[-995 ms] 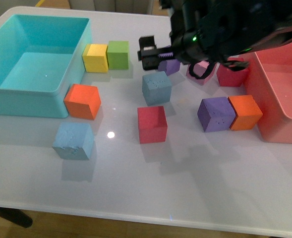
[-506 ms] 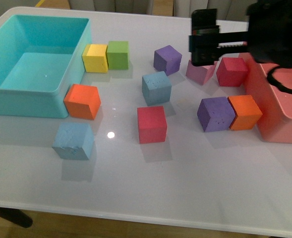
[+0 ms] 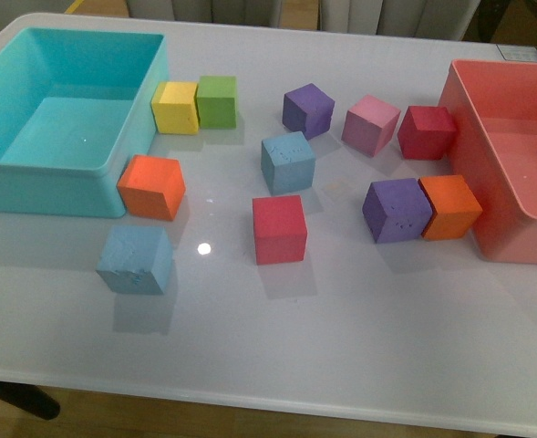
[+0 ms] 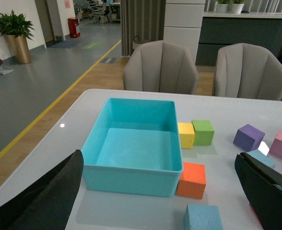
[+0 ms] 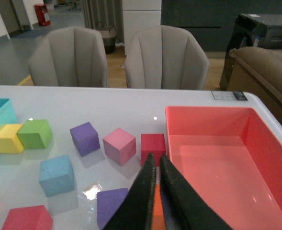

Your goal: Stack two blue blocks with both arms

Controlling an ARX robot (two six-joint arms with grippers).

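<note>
Front view: nothing stacked. Near blue block (image 3: 136, 259) just beside teal bin (image 3: 49, 189), far blue block (image 3: 288, 161) well apart. Left gripper (image 4: 159, 165) spread; right gripper (image 5: 156, 160) pinched, empty.

Left fingers (image 4: 41, 201) spread wide, right fingers (image 5: 140, 201) pressed together

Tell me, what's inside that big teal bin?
Nothing that shows: the floor of the teal bin looks bare in the front and left wrist views. Its near wall hides a strip of floor right behind it.
</note>
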